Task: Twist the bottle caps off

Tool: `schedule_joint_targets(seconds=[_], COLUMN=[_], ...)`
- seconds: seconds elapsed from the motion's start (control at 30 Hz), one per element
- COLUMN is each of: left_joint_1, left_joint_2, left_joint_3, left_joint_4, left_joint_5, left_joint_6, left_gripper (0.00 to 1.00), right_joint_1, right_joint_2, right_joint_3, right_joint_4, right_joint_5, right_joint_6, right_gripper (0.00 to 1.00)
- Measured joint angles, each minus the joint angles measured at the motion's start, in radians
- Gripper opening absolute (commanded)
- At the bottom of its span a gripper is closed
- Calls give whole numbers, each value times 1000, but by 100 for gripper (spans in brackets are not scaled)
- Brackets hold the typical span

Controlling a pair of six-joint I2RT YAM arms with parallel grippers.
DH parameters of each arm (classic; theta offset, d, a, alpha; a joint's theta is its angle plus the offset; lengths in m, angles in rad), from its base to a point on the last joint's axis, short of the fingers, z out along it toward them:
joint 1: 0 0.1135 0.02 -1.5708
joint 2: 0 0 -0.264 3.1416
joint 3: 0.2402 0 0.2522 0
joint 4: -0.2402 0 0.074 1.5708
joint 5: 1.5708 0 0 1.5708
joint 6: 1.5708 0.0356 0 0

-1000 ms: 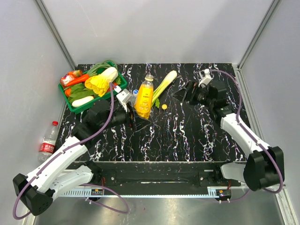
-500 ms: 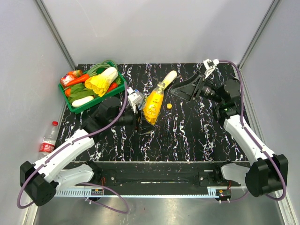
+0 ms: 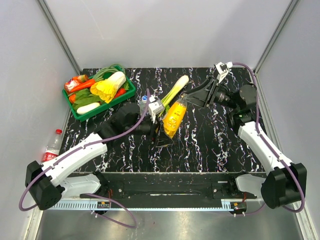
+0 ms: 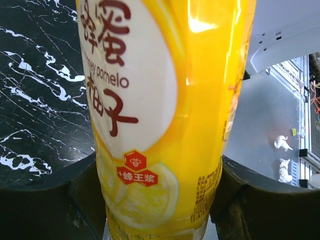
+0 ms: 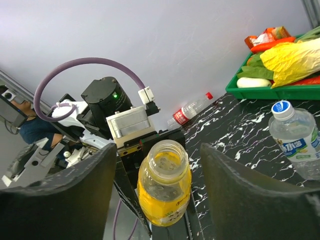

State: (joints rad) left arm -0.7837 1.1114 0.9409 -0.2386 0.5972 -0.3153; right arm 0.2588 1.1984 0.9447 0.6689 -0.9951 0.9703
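Item 1, juice bottle (image 3: pixel 174 116): orange-yellow, clenched low on its body by my left gripper (image 3: pixel 163 131), lifted off the table (image 3: pixel 210 145) and tipped neck-first to the right, I judge so the neck is offered across. Its mouth (image 5: pixel 165 156) is open, with no cap on it

Item 2, right gripper (image 5: pixel 160 195): released, spread either side of that neck with gaps on both sides, grasping nothing. I judge there is nothing left here to twist

Item 3, blue-label bottle (image 5: pixel 294 142): standing on the table near the green tray (image 3: pixel 75 111), blue cap on. Likely next

Item 4, red-label bottle (image 3: pixel 51 150): off the table's left edge by the wall, red cap on, well apart from both grippers. Reach looks doubtful
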Motion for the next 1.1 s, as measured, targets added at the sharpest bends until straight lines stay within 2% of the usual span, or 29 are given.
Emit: schedule_joint_targets(seconds=[0.07,0.27,0.3,0.37,0.4,0.53,0.57,0.6,0.83,1.1], left_joint_1=[-7,-22,-23,-23,-23,-23,-23,-23,-24,-24], left_joint_2=[5,19,19,18,18,16,15,14,-20,-50], left_joint_3=[5,9,9,11,12,12,12,12,12,12], left_joint_4=[-1,-1,-2,-3,-5,-8,-9,-10,5,-19], left_joint_5=[-2,-6,-7,-7,-14,-26,-29,-34,-86,-169], left_joint_6=[2,9,8,-1,1,5,5,5,18,33], left_gripper=[10,13,14,20,29,77,83,98,99,99], right_joint_1=[0,0,0,-1,-1,-1,-1,-1,-1,-1], right_joint_2=[6,26,28,32,33,34,34,34,34,27], right_joint_3=[4,8,9,11,11,11,11,13,26,108], right_joint_4=[-2,-11,-10,-6,-6,-8,-9,-10,-122,-476], right_joint_5=[-13,-21,-21,-21,-21,-21,-21,-21,-39,36], right_joint_6=[3,9,2,-14,-12,-8,-8,-9,-73,-345], right_gripper=[56,5,0,0,0,0,0,0,0,0])
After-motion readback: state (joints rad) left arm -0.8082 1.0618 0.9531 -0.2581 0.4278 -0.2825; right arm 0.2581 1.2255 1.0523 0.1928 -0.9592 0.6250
